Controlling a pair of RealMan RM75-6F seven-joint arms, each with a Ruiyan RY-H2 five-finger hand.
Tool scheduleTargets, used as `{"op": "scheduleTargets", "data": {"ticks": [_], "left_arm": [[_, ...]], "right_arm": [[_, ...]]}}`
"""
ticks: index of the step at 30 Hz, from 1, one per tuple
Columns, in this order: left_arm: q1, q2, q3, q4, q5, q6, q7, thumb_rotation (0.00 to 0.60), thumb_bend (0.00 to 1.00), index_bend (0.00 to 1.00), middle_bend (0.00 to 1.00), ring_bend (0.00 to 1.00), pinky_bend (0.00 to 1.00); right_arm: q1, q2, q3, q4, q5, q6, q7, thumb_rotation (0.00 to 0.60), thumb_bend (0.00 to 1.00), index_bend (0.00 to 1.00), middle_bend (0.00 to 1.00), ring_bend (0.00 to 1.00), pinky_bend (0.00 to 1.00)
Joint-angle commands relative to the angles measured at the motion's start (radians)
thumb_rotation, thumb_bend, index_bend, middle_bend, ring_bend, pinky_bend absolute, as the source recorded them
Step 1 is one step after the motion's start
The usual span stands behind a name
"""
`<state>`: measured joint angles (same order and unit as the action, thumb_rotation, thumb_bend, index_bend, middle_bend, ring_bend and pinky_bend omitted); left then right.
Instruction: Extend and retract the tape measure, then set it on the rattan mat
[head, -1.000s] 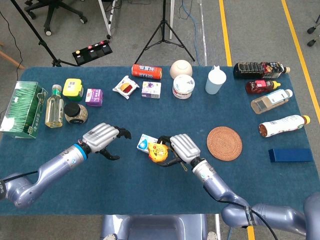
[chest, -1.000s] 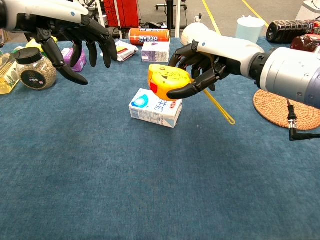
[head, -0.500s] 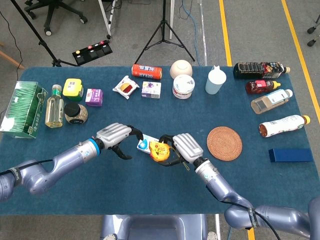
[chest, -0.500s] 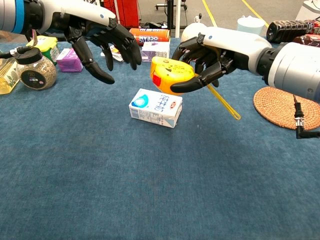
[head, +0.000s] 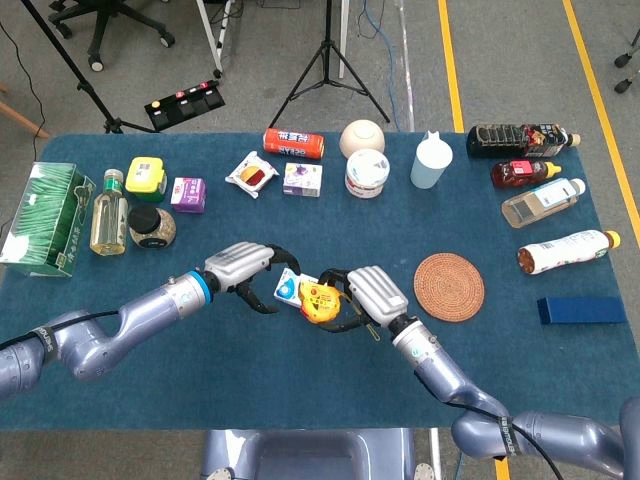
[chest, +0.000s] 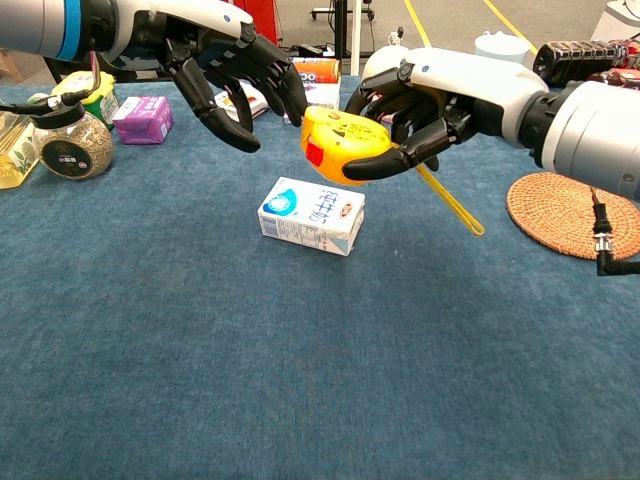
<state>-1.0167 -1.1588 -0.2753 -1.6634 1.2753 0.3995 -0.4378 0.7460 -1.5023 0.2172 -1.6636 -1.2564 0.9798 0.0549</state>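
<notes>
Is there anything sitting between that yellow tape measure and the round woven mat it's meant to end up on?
Nothing visible does. The right hand holds the tape measure above the table, and the stretch of blue cloth between it and the rattan mat is bare. The small milk carton lies on the other side, away from the mat.

The tape measure (chest: 340, 147) is yellow with a red button and a yellow strap. The hands (chest: 410, 105) have black fingers (chest: 215, 105) and silver backs. The desk (chest: 300, 380) is dark blue, the mat (head: 449, 287) tan rattan, and the carton (chest: 311, 215) white with blue print.
</notes>
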Motion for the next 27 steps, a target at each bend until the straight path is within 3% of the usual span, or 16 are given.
{"op": "scheduleTargets", "data": {"ticks": [1,27], "left_arm": [[-0.006,-0.016,-0.006,0.011,0.005,-0.001,-0.019,0.6,0.19,0.27,0.26,0.16,0.29],[-0.032,-0.062,0.002,0.055,0.037,0.001,-0.099,0.6,0.19,0.28,0.26,0.16,0.29]], "right_arm": [[-0.002,0.002,0.003,-0.001,-0.001,0.002,0.006,0.404,0.27,0.51,0.49,0.62,0.67],[-0.002,0.008,0.01,-0.004,-0.005,-0.006,0.014,0.407,0.27,0.51,0.49,0.62,0.67]]}}
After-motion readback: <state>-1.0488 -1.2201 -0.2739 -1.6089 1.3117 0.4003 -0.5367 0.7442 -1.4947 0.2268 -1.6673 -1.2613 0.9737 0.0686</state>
